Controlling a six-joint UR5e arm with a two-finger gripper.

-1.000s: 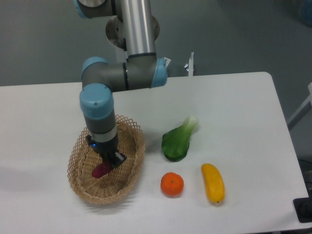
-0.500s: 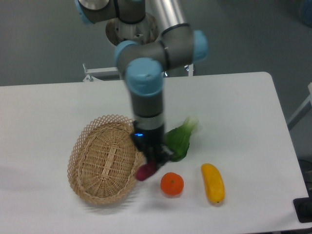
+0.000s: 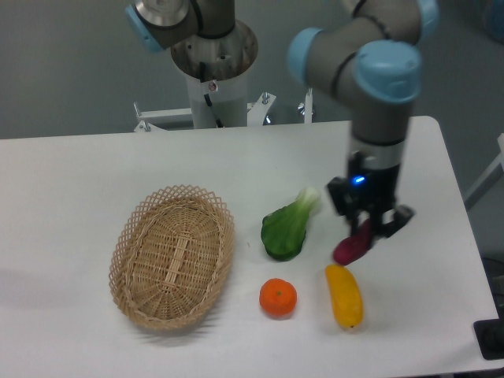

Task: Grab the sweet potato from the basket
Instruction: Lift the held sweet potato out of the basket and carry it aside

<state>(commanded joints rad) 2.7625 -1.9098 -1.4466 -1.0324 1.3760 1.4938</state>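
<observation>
- The sweet potato (image 3: 350, 246), smooth and magenta, is gripped by the closed pincer (image 3: 368, 228) above the desk (image 3: 71, 181), right of the woven wicker basket (image 3: 172, 256)
- Its long axis slants, lower tip pointing down-left toward the yellow fruit (image 3: 345, 295)
- Its upper end is hidden between the fingers

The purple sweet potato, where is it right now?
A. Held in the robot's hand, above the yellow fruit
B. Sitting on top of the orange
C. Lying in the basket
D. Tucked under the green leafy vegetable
A. The hand is closed on the sweet potato, just above the yellow fruit and far to the right of the basket, which has nothing in it.
</observation>
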